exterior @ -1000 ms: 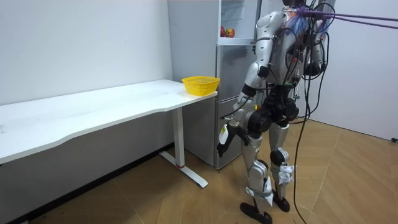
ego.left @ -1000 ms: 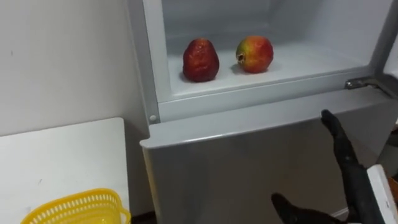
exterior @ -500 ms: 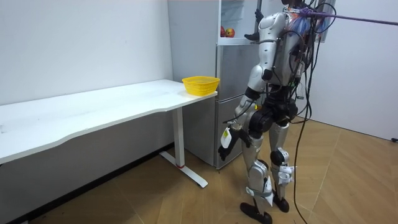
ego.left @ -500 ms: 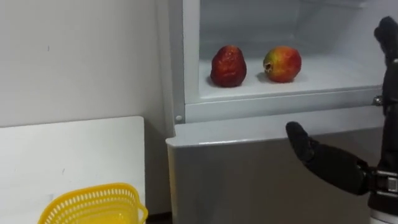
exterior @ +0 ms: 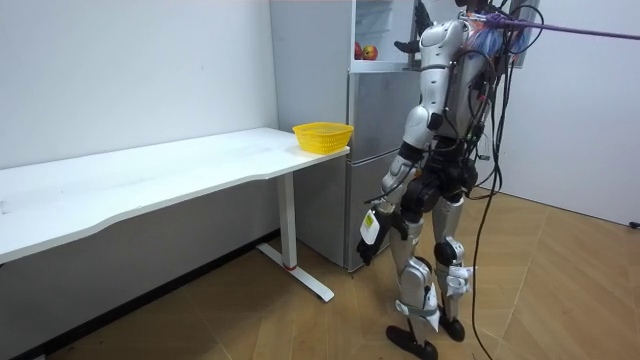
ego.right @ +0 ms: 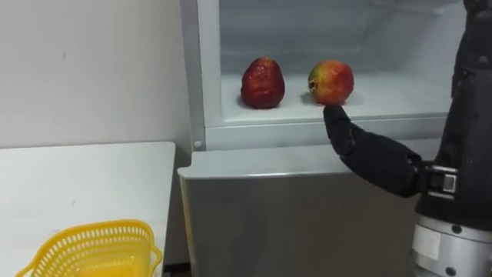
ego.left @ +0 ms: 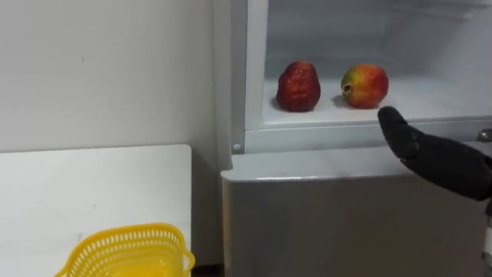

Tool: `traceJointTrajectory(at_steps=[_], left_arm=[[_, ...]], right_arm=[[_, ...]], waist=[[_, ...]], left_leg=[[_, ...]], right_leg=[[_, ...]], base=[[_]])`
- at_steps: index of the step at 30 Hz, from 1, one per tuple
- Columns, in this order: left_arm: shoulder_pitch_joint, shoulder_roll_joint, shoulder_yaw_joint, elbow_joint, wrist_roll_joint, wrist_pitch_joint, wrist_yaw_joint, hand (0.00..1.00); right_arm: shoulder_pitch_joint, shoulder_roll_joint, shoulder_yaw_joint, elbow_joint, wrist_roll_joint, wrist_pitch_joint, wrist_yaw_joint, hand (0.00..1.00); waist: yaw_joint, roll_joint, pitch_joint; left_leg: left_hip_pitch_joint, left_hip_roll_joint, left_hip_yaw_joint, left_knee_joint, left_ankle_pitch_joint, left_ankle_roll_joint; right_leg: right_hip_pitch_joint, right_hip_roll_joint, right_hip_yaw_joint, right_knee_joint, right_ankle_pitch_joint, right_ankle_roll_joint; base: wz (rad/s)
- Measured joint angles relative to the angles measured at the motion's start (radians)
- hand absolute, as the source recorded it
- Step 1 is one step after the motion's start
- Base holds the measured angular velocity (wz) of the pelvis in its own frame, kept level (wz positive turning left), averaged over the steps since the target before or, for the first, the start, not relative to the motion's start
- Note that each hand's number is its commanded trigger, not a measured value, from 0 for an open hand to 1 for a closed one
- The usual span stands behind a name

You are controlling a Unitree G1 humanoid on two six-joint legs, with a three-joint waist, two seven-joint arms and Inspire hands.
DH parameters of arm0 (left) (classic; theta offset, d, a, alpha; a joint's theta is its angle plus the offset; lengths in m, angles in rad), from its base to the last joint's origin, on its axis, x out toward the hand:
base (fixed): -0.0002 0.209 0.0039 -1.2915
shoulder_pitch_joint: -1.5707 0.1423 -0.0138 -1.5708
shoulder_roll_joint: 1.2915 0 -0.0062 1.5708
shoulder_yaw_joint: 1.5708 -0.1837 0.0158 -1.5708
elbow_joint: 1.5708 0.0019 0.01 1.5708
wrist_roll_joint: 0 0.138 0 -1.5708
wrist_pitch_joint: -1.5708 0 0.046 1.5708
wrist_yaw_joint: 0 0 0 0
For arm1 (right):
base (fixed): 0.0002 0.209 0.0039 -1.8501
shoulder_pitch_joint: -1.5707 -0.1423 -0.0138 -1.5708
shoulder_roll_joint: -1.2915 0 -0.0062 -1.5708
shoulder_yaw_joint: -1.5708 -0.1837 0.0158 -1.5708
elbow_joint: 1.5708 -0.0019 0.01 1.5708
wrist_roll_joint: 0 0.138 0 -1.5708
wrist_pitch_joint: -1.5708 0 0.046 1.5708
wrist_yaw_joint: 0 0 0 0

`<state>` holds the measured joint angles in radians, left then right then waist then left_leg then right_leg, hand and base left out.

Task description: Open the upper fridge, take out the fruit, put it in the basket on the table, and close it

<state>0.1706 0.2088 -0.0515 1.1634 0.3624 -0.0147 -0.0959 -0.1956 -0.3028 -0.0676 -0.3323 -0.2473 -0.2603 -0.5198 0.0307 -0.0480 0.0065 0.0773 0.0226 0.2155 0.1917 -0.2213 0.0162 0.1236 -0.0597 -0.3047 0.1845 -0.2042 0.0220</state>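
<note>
Where the right hand points, the apple lies just beyond.

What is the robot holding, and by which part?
Nothing. Its right hand is open before the fridge, apart from both fruits on the shelf; its left hand hangs low.

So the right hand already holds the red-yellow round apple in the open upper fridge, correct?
No: the right hand holds nothing; it reaches open toward the red-yellow round apple, which lies free in the open upper fridge, as the left eye view shows.
</note>
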Motion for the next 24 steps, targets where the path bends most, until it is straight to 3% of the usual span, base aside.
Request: traceJointTrajectory(at_steps=[4,10,16,24], left_arm=[[0.009,-0.007,0.022,0.002,0.004,0.008,-0.001,0.0],[0.008,-0.008,0.047,-0.001,0.004,0.02,0.001,0.0],[0.008,-0.007,0.05,-0.007,0.006,0.02,0.0,0.0],[0.013,-0.003,0.051,-0.034,0.05,0.023,-0.016,0.0]], right_arm=[[-0.087,-0.006,-0.011,0.075,0.048,0.023,0.016,0.0],[-0.134,-0.013,-0.014,0.084,0.087,0.06,0.048,0.0],[-0.17,-0.018,-0.014,0.104,0.091,0.068,0.079,0.0],[-0.199,-0.019,-0.011,0.136,0.085,0.091,0.153,0.0]], waist=[[0.007,-0.001,-0.0007],[0.014,-0.005,-0.0034],[0.031,-0.016,-0.0056],[0.044,-0.027,-0.0006]], left_leg=[[-0.003,-0.001,-0.012,0.001,0.0,0.0],[-0.015,-0.001,-0.031,0.013,0.001,-0.001],[-0.014,-0.002,-0.032,0.014,0.003,-0.001],[-0.02,-0.004,-0.035,0.014,0.007,0.002]], right_leg=[[0.002,0.0,-0.01,0.0,0.0,0.0],[0.002,0.0,-0.032,-0.001,0.0,0.0],[0.006,-0.003,-0.057,-0.002,0.0,0.0],[0.01,-0.007,-0.065,-0.001,0.0,0.0]], base=[[0.05],[0.09],[0.0],[0.01]])
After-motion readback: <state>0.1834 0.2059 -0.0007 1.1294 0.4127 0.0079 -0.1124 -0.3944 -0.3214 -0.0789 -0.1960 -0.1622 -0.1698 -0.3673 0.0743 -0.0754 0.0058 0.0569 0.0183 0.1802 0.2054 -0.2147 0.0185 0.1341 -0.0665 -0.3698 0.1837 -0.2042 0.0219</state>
